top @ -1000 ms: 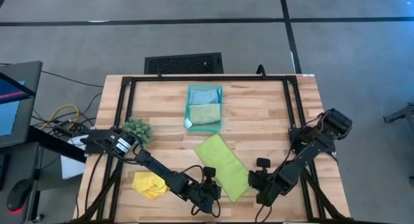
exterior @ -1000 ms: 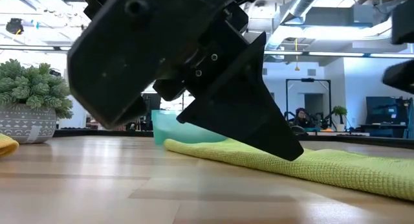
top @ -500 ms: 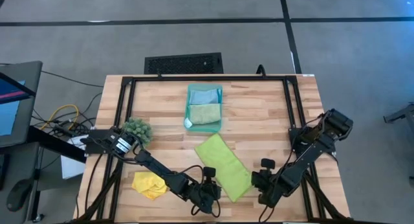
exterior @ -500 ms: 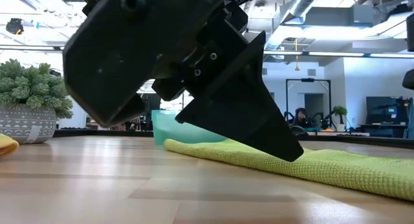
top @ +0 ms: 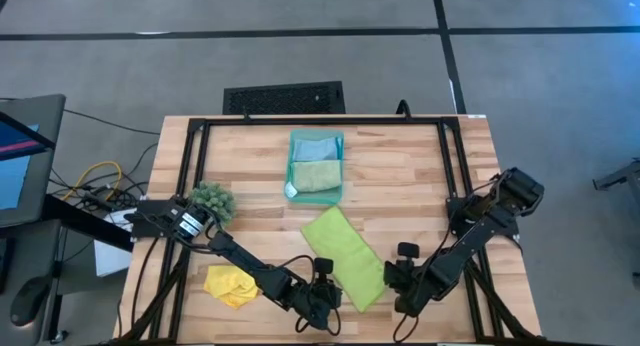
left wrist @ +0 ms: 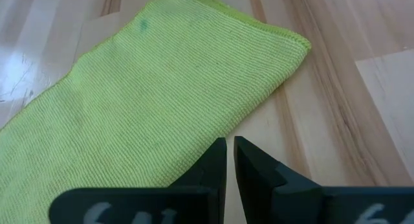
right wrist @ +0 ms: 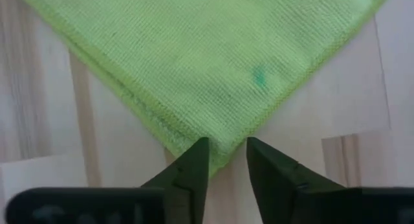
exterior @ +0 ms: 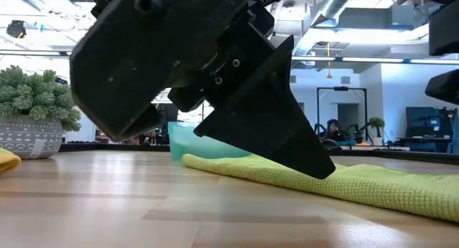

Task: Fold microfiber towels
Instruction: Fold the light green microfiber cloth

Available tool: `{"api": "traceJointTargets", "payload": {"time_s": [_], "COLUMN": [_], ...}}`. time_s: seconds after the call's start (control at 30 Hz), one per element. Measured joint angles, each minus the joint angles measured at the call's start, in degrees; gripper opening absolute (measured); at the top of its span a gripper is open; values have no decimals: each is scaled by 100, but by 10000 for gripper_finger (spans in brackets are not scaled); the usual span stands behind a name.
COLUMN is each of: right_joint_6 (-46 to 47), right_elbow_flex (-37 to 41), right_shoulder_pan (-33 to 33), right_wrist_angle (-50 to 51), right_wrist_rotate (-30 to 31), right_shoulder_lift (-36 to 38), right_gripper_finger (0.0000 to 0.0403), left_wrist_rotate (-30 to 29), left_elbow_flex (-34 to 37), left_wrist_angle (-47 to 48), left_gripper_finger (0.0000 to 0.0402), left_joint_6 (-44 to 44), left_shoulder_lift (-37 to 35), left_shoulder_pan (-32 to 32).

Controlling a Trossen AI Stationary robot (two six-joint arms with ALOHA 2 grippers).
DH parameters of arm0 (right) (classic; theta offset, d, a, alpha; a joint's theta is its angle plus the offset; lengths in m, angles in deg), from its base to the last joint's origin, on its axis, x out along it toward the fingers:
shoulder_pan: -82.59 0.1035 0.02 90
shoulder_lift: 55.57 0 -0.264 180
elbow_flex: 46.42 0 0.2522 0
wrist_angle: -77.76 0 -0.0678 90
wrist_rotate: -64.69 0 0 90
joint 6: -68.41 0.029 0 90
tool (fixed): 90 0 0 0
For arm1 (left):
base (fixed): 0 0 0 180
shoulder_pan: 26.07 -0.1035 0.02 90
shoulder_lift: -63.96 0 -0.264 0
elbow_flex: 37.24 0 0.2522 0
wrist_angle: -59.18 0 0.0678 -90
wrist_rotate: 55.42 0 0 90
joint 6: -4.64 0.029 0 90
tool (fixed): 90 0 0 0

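The lime green towel (top: 345, 256) lies folded into a long strip on the tabletop (top: 400, 176), a little below the middle of the high view, running at a slant from upper left to lower right. In the low view it shows as a flat yellow-green band (exterior: 373, 182) along the right side of the wood.

My left hand (top: 322, 298) is low at the bottom centre of the high view, just beside the lower left edge of this towel. Its two fingers are pressed together with only a thin slit between them, and they hold nothing; in my left wrist view the towel (left wrist: 142, 101) spreads out just in front of the fingertips (left wrist: 220, 160).

My right hand (top: 397, 286) is at the lower right end of the same towel. In my right wrist view the fingers (right wrist: 194, 166) stand a little apart, one on each side of the towel's corner (right wrist: 220, 81). The tip of the corner reaches into the gap, but I cannot tell if the fingers touch the cloth.

The yellow towel (top: 230, 284) lies crumpled at the lower left of the tabletop, well apart from the lime one. The light blue towel (top: 315, 147) and the pale sage green towel (top: 317, 175) lie folded inside the teal tray (top: 341, 158) near the upper middle. A small green plant (top: 213, 199) stands at the left side.
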Motion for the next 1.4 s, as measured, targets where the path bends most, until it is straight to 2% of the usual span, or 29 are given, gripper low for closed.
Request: {"api": "traceJointTargets", "payload": {"time_s": [0.4,0.47,0.6,1.07,1.17,1.4], "right_joint_6": [-303,-346,-302,-372,-47,364], "right_elbow_flex": [0,0,-1,-527,-478,-169], "right_shoulder_pan": [-14,-13,-12,459,519,437], "right_wrist_angle": [79,77,79,400,368,388], "right_wrist_rotate": [-4,-1,22,313,313,317], "right_shoulder_lift": [-4,-4,-4,-4,-4,-4], "right_gripper_finger": [16,8,16,5,23,91], "left_wrist_rotate": [0,0,0,0,0,-2], "left_elbow_flex": [0,0,0,-2,-2,-2], "left_wrist_angle": [7,7,7,11,10,11], "left_gripper_finger": [23,23,23,23,23,23], "left_joint_6": [-4,-4,-4,-4,-7,-7], "left_shoulder_lift": [-4,-4,-4,-7,-7,-7], "left_shoulder_pan": [0,0,0,0,1,2]}}
